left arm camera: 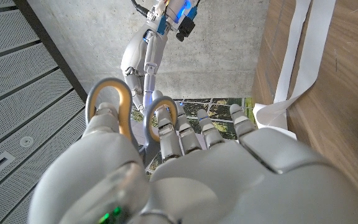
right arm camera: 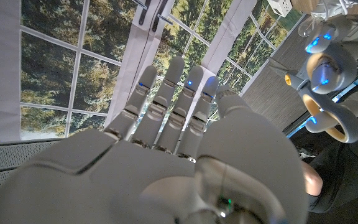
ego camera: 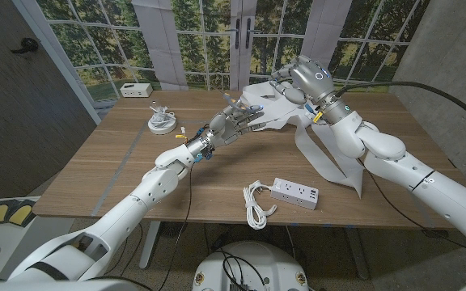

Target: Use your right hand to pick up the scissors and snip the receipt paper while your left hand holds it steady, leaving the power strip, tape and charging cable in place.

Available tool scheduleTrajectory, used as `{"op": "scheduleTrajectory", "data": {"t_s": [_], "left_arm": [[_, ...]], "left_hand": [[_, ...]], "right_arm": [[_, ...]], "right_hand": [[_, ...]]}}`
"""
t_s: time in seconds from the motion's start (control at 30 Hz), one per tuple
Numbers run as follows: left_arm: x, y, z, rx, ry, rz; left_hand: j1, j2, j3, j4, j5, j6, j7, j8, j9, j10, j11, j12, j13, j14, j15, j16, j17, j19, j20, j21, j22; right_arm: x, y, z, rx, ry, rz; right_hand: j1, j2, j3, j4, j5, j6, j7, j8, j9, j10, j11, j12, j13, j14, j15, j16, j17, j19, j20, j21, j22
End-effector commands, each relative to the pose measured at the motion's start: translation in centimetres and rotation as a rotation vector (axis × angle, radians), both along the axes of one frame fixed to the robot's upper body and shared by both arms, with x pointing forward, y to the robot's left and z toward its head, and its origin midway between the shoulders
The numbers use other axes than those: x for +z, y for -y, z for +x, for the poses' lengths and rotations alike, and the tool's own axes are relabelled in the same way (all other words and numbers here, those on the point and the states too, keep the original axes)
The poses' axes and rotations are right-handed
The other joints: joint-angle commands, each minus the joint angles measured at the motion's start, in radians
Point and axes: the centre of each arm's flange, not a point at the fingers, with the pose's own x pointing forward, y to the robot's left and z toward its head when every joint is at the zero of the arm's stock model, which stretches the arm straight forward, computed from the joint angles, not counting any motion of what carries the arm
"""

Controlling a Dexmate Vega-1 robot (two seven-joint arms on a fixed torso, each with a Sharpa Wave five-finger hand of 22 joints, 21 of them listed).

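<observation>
The scissors (left arm camera: 124,111), with orange-lined grey handle loops, are gripped in my left hand (left arm camera: 185,174), its fingers through the loops. In the head view my left hand (ego camera: 229,123) is raised over the middle of the table with the scissors' (ego camera: 241,109) tips pointing away from the receipt paper (ego camera: 330,158). The paper is a long white strip that lies on the table below my raised right hand (ego camera: 302,81). My right hand (right arm camera: 166,162) shows its back with its fingers reaching out; it is empty. The scissor handles (right arm camera: 335,132) also appear beside it.
A white power strip (ego camera: 294,192) with its coiled cord (ego camera: 256,204) lies near the table's front edge. A coiled white charging cable (ego camera: 162,121) sits at the back left, and a small white box (ego camera: 136,89) stands behind it. The wooden table (ego camera: 120,170) ends near windows.
</observation>
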Motion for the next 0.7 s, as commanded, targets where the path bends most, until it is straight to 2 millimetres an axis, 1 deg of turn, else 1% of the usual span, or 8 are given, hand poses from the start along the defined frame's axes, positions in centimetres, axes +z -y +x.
{"op": "scheduleTrajectory", "data": {"t_s": [0.03,0.17,0.3,0.33,0.37,0.5,0.57,0.7], "left_arm": [[0.12,0.11,-0.35,-0.001,-0.002,-0.016],[0.21,0.06,-0.34,0.004,0.0,-0.029],[0.22,0.05,-0.3,0.014,-0.005,-0.043],[0.2,0.05,-0.28,0.018,-0.013,-0.056],[0.19,0.07,-0.28,0.022,-0.015,-0.06],[0.2,0.13,-0.18,0.036,-0.021,-0.062],[0.25,0.12,-0.13,0.041,-0.021,-0.061],[0.33,0.11,0.01,0.04,-0.022,-0.058]], "left_hand": [[0.043,0.05,0.038,-0.017,0.009,0.031,-0.002,0.004,-0.009,0.021,-0.002,0.004,-0.007,0.013,-0.001,0.001,-0.008,-0.001,0.002,0.007,0.004],[0.064,0.065,0.053,-0.03,0.009,0.062,-0.019,0.009,-0.014,0.057,0.002,0.014,-0.017,0.034,-0.015,0.005,-0.018,0.01,0.002,0.012,0.004],[0.075,0.067,0.057,-0.038,0.008,0.072,-0.021,0.008,-0.018,0.01,0.036,-0.009,-0.03,0.026,-0.017,-0.004,-0.025,0.016,0.002,0.014,0.003],[0.079,0.069,0.059,-0.04,0.008,0.07,-0.022,0.006,-0.019,0.019,0.028,-0.006,-0.032,0.027,-0.019,-0.004,-0.027,0.017,0.002,0.014,0.003],[0.09,0.089,0.07,-0.041,0.01,0.061,-0.056,-0.001,-0.021,0.06,0.01,0.006,-0.041,0.051,-0.028,0.005,-0.026,0.02,0.002,0.014,0.003],[0.115,0.102,0.083,-0.047,0.009,0.052,-0.065,0.0,-0.013,0.198,-0.066,0.046,-0.052,0.085,-0.053,0.019,-0.027,0.03,0.002,0.015,0.002],[0.121,0.109,0.085,-0.047,0.008,0.04,-0.082,-0.001,-0.009,0.232,-0.088,0.056,-0.048,0.093,-0.058,0.024,-0.026,0.03,0.002,0.014,0.001],[0.133,0.123,0.091,-0.048,0.01,0.013,-0.095,-0.007,-0.007,0.251,-0.101,0.062,-0.038,0.098,-0.065,0.031,-0.022,0.029,0.002,0.013,0.001]], "right_arm": [[-0.18,-0.08,-0.1,-0.004,-0.003,0.011],[-0.2,-0.04,-0.11,-0.004,-0.003,0.015],[-0.09,0.02,-0.17,-0.007,-0.001,0.014],[-0.05,0.05,-0.18,-0.008,-0.001,0.014],[-0.02,0.07,-0.19,-0.009,0.0,0.013],[0.08,0.11,-0.1,-0.011,0.0,0.011],[0.11,0.11,-0.06,-0.009,-0.001,0.011],[0.17,0.11,0.03,-0.009,0.0,0.011]], "right_hand": [[-0.011,-0.004,0.002,-0.008,0.0,0.009,0.001,-0.004,0.002,0.011,-0.001,-0.005,0.002,-0.005,-0.105,0.006,0.0,0.011,-0.001,-0.002,0.003],[-0.011,-0.004,0.003,-0.01,0.0,0.008,0.001,-0.005,0.002,0.011,0.0,-0.005,0.002,-0.006,-0.105,0.007,0.0,0.011,-0.001,-0.003,0.003],[-0.013,-0.004,0.004,-0.012,-0.001,0.009,0.0,-0.004,0.002,0.009,-0.003,-0.006,0.003,-0.007,-0.105,0.007,0.0,0.012,-0.001,-0.004,0.003],[-0.013,-0.004,0.005,-0.013,-0.001,0.009,0.0,-0.004,0.002,0.009,-0.001,-0.007,0.002,-0.007,-0.105,0.007,0.0,0.012,-0.001,-0.004,0.003],[-0.014,-0.004,0.005,-0.013,-0.001,0.009,0.0,-0.004,0.002,0.009,-0.001,-0.007,0.002,-0.007,-0.105,0.007,0.0,0.012,-0.001,-0.005,0.003],[-0.014,-0.003,0.007,-0.015,-0.001,0.009,0.0,-0.004,0.001,0.009,0.0,-0.008,0.001,-0.008,-0.106,0.007,0.0,0.011,-0.001,-0.007,0.003],[-0.016,-0.003,0.007,-0.016,-0.001,0.01,0.0,-0.004,0.001,0.009,-0.002,-0.008,0.002,-0.007,-0.105,0.008,0.0,0.012,-0.001,-0.007,0.003],[-0.016,-0.003,0.008,-0.018,-0.001,0.01,-0.001,-0.004,0.001,0.011,0.0,-0.008,0.001,-0.008,-0.105,0.008,0.0,0.012,-0.001,-0.009,0.003]]}}
